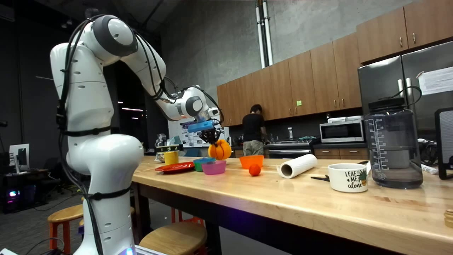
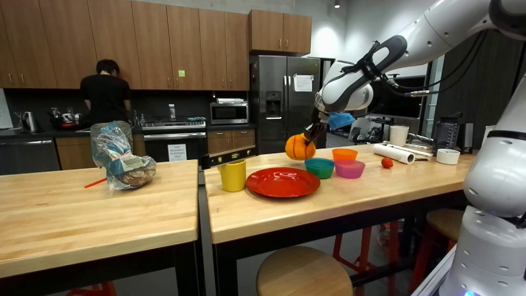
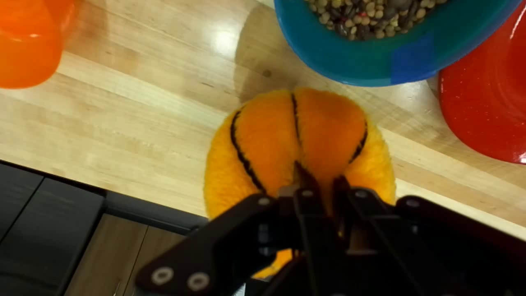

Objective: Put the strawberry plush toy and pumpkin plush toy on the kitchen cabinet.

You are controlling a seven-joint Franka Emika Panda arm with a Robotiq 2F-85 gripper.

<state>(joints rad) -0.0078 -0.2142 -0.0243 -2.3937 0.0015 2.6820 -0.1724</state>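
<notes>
Wrist view: hand (image 3: pixel 319 172) narrow, its fingers pinching the pumpkin (image 3: pixel 271 135) where the black seams run together; orange plush bulges out either side. Counted as held. Ahead of the hand and to its right, the green bowl (image 3: pixel 357 61) with small tan and brown bits (image 3: pixel 365 18); farther right, the red plate (image 3: pixel 489 115). Well off to its left, the orange bowl (image 3: pixel 28 57). The pumpkin masks part of the edge of the desk (image 3: pixel 144 123), so cannot tell whether it is wholly over it. Strawberry not in this view.

In an exterior view, the strawberry (image 1: pixel 254 170) rests on the desk, below the hand and well to its right as seen here, near the paper roll (image 1: pixel 300 164) but not touching. Judged done for that toy, provided this desk is the target. The pumpkin is at the fingertips, beyond the pink bowl (image 1: pixel 214 167); gap to the desk not readable.

In an exterior view, the pumpkin (image 2: pixel 298 147) shows just below and left of the fingertips, its underside crossing the line of the desk's far edge. Strawberry (image 2: pixel 386 163) well right of the hand. Pumpkin judged gripped, release not yet made; left to do: settle it inside the edge, let go.
</notes>
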